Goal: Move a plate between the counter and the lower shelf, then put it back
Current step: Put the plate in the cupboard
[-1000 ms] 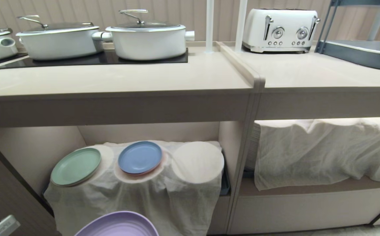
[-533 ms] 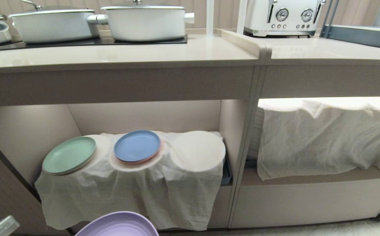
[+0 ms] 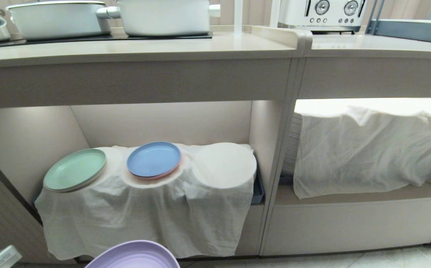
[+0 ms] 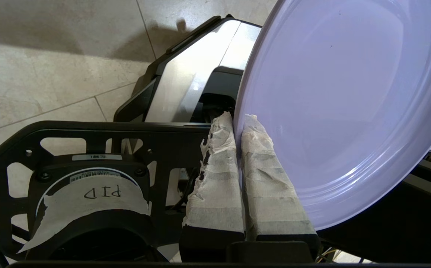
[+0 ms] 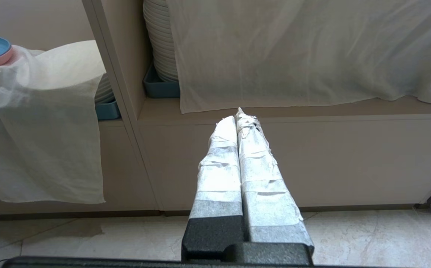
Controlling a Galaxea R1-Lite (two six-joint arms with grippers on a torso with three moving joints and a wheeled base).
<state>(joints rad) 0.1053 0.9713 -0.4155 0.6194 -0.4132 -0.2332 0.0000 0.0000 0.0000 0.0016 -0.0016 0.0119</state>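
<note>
Beige cabinetry fills the head view: the counter (image 3: pixel 133 48) with pots above, the lit shelf (image 3: pixel 25 141) below, where a white cloth (image 3: pixel 144 216) covers three humps bearing a green plate (image 3: pixel 74 174) and a blue plate (image 3: pixel 153 159); the right hump is bare. At the bottom edge the plate (image 3: pixel 133 255) peeks in. From the left wrist, the left gripper (image 4: pixel 238 123) is clamped on the plate's rim over the floor. From the right wrist, the right gripper (image 5: pixel 239 115) hangs parked, jaws together. The step looks like carrying the plate to the shelf; next it needs lifting forward onto the bare hump.

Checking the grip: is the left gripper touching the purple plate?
Touching: in the left wrist view the left gripper pinches the plate's rim.
</note>
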